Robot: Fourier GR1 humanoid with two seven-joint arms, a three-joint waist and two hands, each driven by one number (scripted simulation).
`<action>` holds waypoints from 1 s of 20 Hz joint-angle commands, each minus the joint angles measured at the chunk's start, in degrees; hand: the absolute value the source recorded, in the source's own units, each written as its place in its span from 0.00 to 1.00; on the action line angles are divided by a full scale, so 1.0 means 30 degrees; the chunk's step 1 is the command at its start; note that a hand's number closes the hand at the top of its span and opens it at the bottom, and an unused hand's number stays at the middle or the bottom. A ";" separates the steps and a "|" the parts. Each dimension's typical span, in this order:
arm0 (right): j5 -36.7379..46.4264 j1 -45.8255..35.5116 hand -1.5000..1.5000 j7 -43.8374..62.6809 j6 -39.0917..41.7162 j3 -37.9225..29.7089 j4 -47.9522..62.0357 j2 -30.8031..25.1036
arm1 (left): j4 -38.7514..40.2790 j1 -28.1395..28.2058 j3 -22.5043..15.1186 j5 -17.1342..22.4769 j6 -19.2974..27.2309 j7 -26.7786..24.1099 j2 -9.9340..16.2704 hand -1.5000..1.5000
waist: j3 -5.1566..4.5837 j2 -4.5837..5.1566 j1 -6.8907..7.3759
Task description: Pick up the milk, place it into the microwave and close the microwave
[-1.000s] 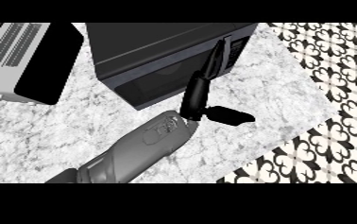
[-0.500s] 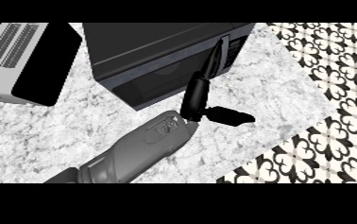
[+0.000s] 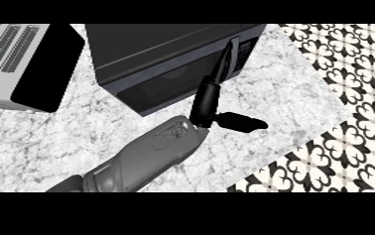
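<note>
Kitchen setting, marbled grey-white counter (image 3: 66, 140), dark microwave (image 3: 161, 55) standing on it (door shut), a silver toaster-like appliance (image 3: 29, 65) just beside, black-and-white patterned tiling (image 3: 330, 164) past the counter's edge

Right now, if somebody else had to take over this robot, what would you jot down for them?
Right hand: open, straight fingers against the microwave door near its handle, thumb sticking out sideways.
Left hand: not in view.
Microwave: on the marble counter; its door looks shut or nearly shut.
Milk: not visible, so I cannot tell whether it is inside.
Left to do: confirm the door is fully closed, then pull the hand back.
</note>
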 commanded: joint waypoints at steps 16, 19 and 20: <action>-0.1227 -0.0199 0.00 0.0609 0.0247 0.0046 0.0096 -0.0620 | 0.3882 -0.1367 -0.1009 0.0243 0.0741 0.0866 0.1054 0.00 | 0.0314 -0.0124 0.0565; -0.1383 -0.0161 0.00 0.0675 0.0243 -0.0237 0.0220 -0.0897 | 0.4645 -0.1684 -0.0720 0.0105 0.1478 0.1369 0.1599 0.00 | 0.0323 -0.0112 0.0962; -0.1399 -0.0053 0.00 0.0640 0.0266 -0.0205 0.0150 -0.0804 | 0.4816 -0.1837 -0.0774 0.0047 0.1468 0.1590 0.1721 0.00 | 0.0323 -0.0171 0.1063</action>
